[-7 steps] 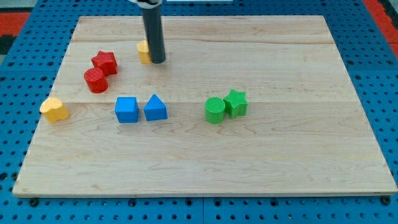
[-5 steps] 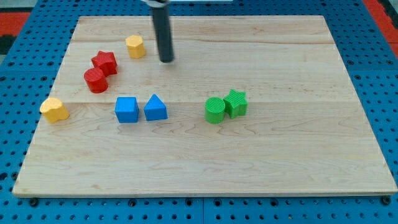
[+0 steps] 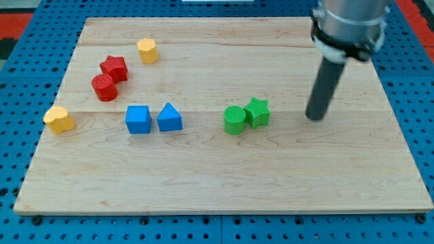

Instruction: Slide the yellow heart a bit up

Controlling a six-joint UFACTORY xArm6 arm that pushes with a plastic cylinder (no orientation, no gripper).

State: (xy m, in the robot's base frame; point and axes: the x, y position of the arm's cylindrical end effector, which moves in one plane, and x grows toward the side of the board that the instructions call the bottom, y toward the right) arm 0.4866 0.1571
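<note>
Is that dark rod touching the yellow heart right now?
No, my tip stands at the view's right, beside the green star, far from the yellow heart.

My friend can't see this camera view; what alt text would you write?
A dark rod's tip rests on a wooden board, right of two green blocks. Far left sits a yellow heart, with red, blue and another yellow block between.
</note>
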